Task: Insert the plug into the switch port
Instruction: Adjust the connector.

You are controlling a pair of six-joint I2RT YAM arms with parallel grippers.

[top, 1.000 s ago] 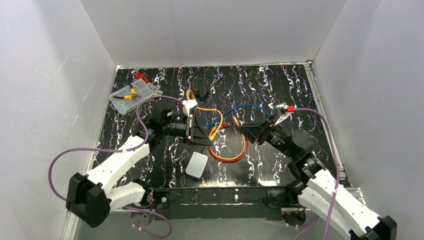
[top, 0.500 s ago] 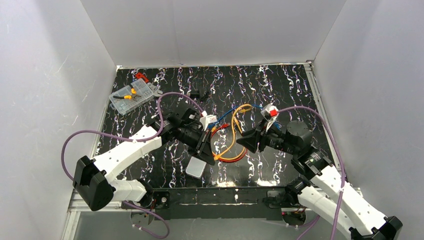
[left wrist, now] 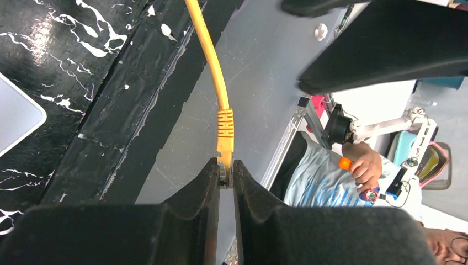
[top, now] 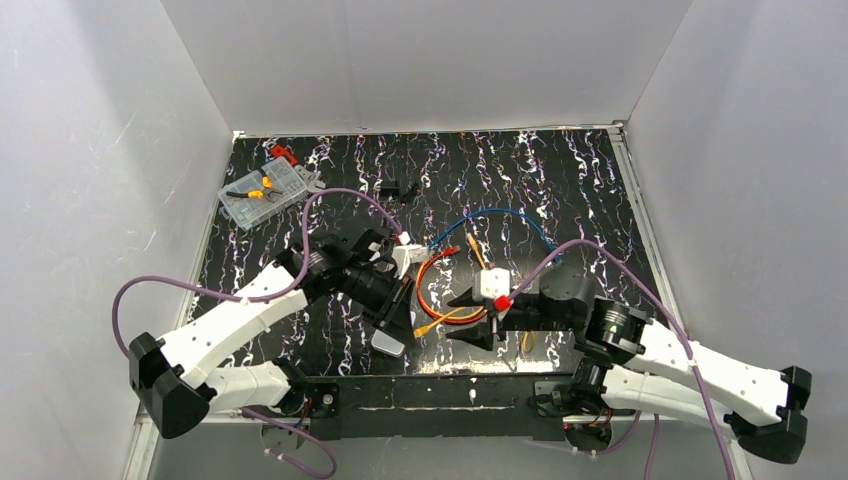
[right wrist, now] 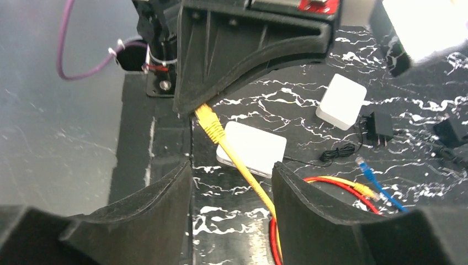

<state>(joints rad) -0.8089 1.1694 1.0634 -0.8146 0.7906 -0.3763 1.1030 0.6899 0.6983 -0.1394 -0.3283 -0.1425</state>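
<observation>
My left gripper [left wrist: 225,172] is shut on the tip of the yellow plug [left wrist: 224,128], whose cable runs away from the jaws. In the top view the left gripper [top: 403,322] hangs near the table's front edge, high above the pale flat switch box [top: 386,345], which it partly hides. The right wrist view shows the plug [right wrist: 208,122] held well above the switch box [right wrist: 255,147]; the switch port itself I cannot make out. My right gripper [right wrist: 232,185] stands open, facing the plug, with the yellow cable passing between its fingers untouched.
A smaller white box [right wrist: 342,101] and a black adapter [right wrist: 378,130] lie beyond the switch. Red cable loops [top: 430,288] and a blue cable [top: 500,213] lie mid-table. A clear organiser box [top: 265,190] sits at the far left. The table's front rail [top: 430,392] is close by.
The left arm has carried the yellow plug from mid-table down toward the switch at the front edge. The right arm swung in to the front middle and its jaws widened.
</observation>
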